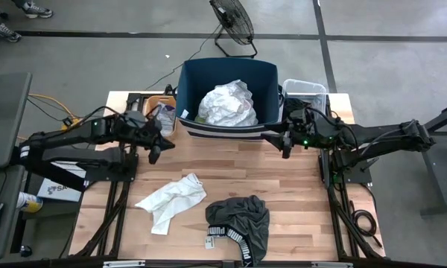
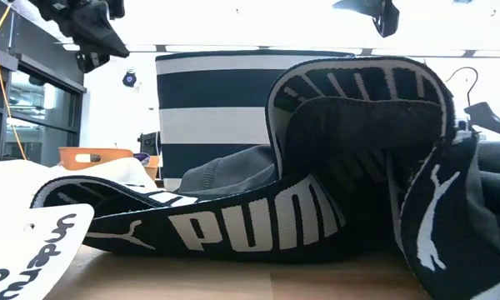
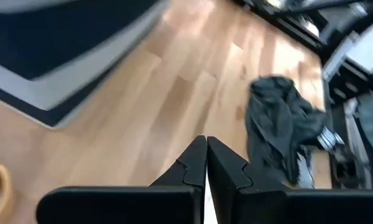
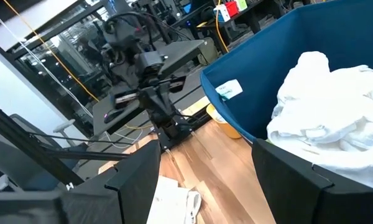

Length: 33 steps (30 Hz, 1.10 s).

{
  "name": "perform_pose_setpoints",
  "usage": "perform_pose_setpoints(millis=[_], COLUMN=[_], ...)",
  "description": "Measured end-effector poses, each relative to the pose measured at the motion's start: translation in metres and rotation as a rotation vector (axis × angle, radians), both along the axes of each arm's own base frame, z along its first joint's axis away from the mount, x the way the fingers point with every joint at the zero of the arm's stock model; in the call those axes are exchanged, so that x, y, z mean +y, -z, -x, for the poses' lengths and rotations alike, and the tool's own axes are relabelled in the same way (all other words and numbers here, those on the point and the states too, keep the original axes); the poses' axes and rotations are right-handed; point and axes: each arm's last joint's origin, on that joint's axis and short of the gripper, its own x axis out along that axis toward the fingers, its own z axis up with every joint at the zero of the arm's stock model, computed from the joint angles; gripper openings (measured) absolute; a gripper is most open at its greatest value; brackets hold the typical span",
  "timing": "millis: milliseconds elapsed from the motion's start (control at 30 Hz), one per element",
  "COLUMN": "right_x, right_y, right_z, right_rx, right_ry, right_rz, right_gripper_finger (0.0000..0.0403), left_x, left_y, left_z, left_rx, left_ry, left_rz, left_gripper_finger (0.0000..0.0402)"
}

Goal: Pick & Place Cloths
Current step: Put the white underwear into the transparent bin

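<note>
My two arms (image 1: 82, 138) are matte black, jointed, strung with black cables, a green light glowing on my right wrist (image 1: 304, 141), fingers (image 3: 227, 168) angular.

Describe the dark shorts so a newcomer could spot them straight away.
Start at the navy bin at the table's far edge, then come to the near edge. The dark grey shorts lie crumpled there, right of the white cloth; only they have a black waistband with white lettering.

White cloth (image 1: 172, 199) crumpled flat, front-left part of table (image 1: 298, 193). Dark grey shorts (image 1: 241, 221) with lettered waistband bunched beside it, near front edge. White garments (image 1: 227, 104) heaped in bin (image 1: 190, 74) at back edge.
</note>
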Motion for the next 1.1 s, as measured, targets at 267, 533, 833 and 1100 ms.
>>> perform_pose_setpoints(millis=[267, 533, 833, 1100], right_x=[0.000, 0.000, 0.000, 0.000], right_y=[0.001, 0.004, 0.006, 0.007], right_z=[0.000, 0.000, 0.001, 0.001], right_rx=[0.012, 0.036, 0.058, 0.078], right_ry=[-0.014, -0.014, -0.014, -0.014], right_rz=[-0.003, -0.003, -0.002, -0.001], right_gripper_finger=[0.0247, 0.0247, 0.0247, 0.0247], left_x=[-0.021, -0.042, -0.065, -0.074], left_y=[0.006, 0.013, 0.031, 0.049], left_z=[0.003, -0.004, -0.024, -0.040], left_rx=[0.084, 0.162, 0.320, 0.441], left_ry=[0.115, 0.239, 0.345, 0.350], left_rz=[0.074, 0.112, 0.108, 0.107], left_gripper_finger=[0.0010, 0.0010, 0.0010, 0.0010])
